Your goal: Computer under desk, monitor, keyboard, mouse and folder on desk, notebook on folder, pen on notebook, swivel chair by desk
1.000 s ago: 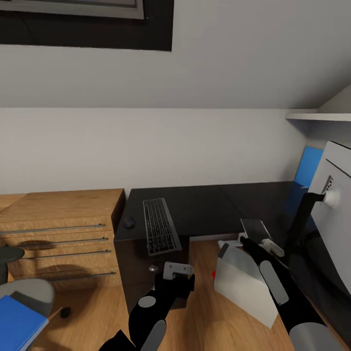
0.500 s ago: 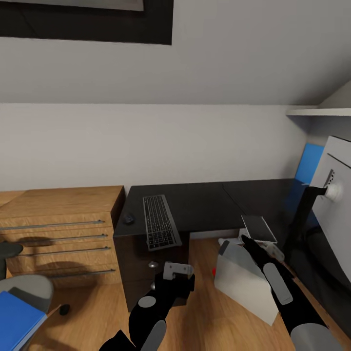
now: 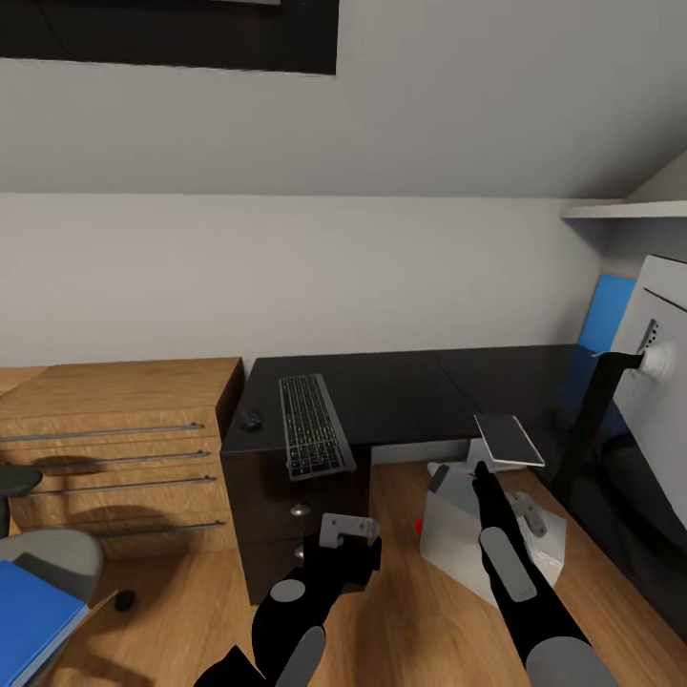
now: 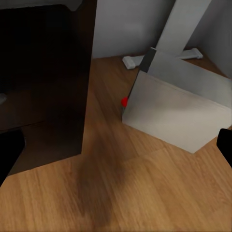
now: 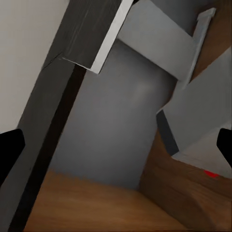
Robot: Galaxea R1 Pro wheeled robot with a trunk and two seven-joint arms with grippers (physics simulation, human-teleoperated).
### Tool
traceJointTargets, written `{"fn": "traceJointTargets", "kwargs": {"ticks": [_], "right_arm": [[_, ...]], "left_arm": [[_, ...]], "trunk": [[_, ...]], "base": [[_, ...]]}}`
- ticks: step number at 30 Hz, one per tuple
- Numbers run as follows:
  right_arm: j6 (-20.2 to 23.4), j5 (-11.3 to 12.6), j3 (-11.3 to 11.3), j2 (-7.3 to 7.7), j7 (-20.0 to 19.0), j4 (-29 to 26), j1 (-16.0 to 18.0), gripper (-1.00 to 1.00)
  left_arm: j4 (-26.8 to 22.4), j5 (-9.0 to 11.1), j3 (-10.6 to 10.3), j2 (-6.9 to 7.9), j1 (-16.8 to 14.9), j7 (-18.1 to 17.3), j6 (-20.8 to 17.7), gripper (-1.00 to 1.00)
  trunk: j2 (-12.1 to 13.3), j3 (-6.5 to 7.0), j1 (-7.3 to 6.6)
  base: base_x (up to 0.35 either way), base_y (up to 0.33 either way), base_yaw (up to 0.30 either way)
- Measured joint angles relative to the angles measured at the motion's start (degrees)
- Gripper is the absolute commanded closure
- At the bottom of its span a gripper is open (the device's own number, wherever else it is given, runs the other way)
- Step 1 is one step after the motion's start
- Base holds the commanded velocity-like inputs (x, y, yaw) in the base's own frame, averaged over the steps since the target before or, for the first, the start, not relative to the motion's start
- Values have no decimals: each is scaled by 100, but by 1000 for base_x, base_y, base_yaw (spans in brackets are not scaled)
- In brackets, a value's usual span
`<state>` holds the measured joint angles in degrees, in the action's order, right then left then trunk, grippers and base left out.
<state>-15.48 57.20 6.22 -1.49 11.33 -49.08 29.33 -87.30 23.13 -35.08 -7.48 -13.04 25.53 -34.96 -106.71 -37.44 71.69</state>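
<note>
Far left, the folder (image 3: 33,615) lies on the swivel chair (image 3: 52,563). The mouse (image 3: 251,420) and keyboard (image 3: 312,438) rest on the table (image 3: 401,396). Your left gripper (image 3: 345,530) hangs below the table's edge, fingers (image 4: 10,152) spread wide, holding nothing. The computer (image 3: 463,539) sits on the floor (image 3: 401,620); your right gripper (image 3: 520,506) hovers over it, fingers (image 5: 9,150) wide, empty. The monitor (image 3: 663,410) stands far right.

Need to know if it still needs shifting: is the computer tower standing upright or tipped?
Upright. The computer stands at an angle on the wood floor beside the desk, not square to it.
</note>
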Motion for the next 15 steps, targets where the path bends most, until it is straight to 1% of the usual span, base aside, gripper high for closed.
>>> {"fn": "traceJointTargets", "kwargs": {"ticks": [2,3,8,12,13,15], "right_arm": [[-23,151,8,-10,0,3,0,-100],[-38,309,17,-15,0,7,0,-100],[-56,746,25,-16,-9,9,-1,-100],[-61,1041,26,-13,-20,10,-1,-100],[-62,1153,23,-11,-25,7,-1,-100],[-63,1278,24,-7,-31,-4,-1,-100]], "left_arm": [[0,0,0,0,2,0,0,-100],[0,0,0,0,1,0,0,-100],[0,-1,0,0,1,0,0,-100],[0,-2,0,0,2,0,0,-100],[0,-1,0,0,1,0,0,-100],[0,0,0,0,1,0,0,-100]], "trunk": [[-80,-36,44],[-120,-54,66],[-321,-144,176],[-481,-215,264],[-521,-233,286],[-602,-269,330]], "base": [[0,0,0],[0,0,0],[0,0,0],[0,0,0],[0,0,0],[0,0,0]]}}
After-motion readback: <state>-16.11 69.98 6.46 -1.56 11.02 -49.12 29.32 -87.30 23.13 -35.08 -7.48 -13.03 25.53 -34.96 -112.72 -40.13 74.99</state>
